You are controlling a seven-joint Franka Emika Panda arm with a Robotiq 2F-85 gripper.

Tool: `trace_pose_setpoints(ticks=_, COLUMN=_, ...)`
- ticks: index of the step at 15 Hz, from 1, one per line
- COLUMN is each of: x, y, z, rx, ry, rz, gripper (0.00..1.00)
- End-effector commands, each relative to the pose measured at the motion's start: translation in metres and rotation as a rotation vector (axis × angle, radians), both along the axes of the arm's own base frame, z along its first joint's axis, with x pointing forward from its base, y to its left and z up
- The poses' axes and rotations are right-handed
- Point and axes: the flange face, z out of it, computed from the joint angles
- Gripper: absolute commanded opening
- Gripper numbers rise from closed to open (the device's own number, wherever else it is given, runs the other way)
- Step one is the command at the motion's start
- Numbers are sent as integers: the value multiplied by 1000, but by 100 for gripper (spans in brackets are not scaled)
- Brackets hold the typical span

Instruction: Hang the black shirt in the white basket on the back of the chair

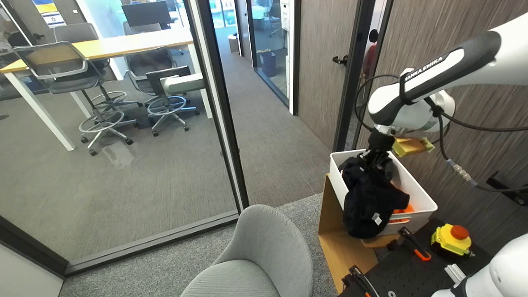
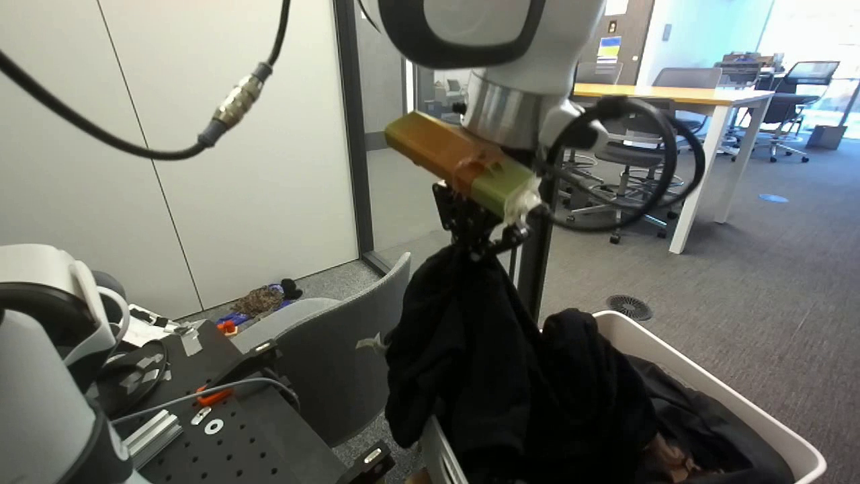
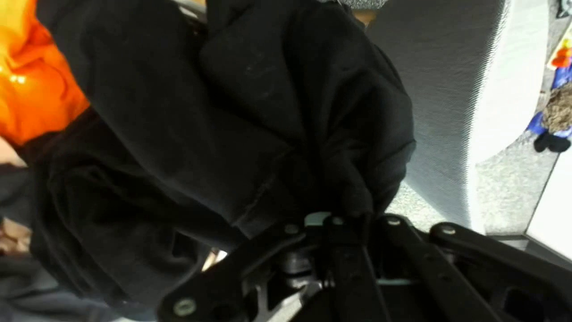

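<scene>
Black shirt [image 1: 373, 198] hangs bunched from the gripper [image 1: 373, 160], partly inside the white basket [image 1: 412, 185] and partly spilling over its near end in an exterior view. That basket stands on a wooden stand [image 1: 330, 243], with a perforated black board [image 1: 404, 272] beside it bearing a yellow box [image 1: 447, 241] topped by a red button [image 1: 459, 232]. The floor [image 1: 136, 264] is speckled grey carpet; a black-framed glass wall [image 1: 227, 123] parts off a long table [image 1: 136, 43] and office chairs [image 1: 70, 85], and a wooden door [image 1: 326, 62] shows beyond the basket. The grey chair [image 1: 276, 243] is near the stand, a strip of carpet between them. In an exterior view the shirt rises to a peak under the gripper and drapes across the basket's rim, hiding part of the chair's backrest; whether cloth and chair touch cannot be told. A black cable with a metal connector [image 2: 235, 106] sags before a white panelled wall [image 2: 248, 181], a brown-and-blue thing [image 2: 259, 302] lies on the floor past the chair, and more dark cloth [image 2: 712, 410] lies in the basket. In the wrist view the gripper is pressed together on a pinch of the shirt, whose folds fill the middle, with orange material [image 3: 35, 80] to the left and the chair's backrest to the right.
</scene>
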Motion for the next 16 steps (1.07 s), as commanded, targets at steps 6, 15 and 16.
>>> trace_pose_setpoints(ticks=6, x=48, y=127, z=147, rx=-16, ry=-151, rz=462, gripper=7)
trace_pose_setpoints(ticks=15, x=73, y=222, z=181, rx=30, ry=-208, rz=904, gripper=7)
trace_pose_setpoints(ticks=16, x=76, y=233, z=185, rx=35, ry=-207, rz=945, gripper=7)
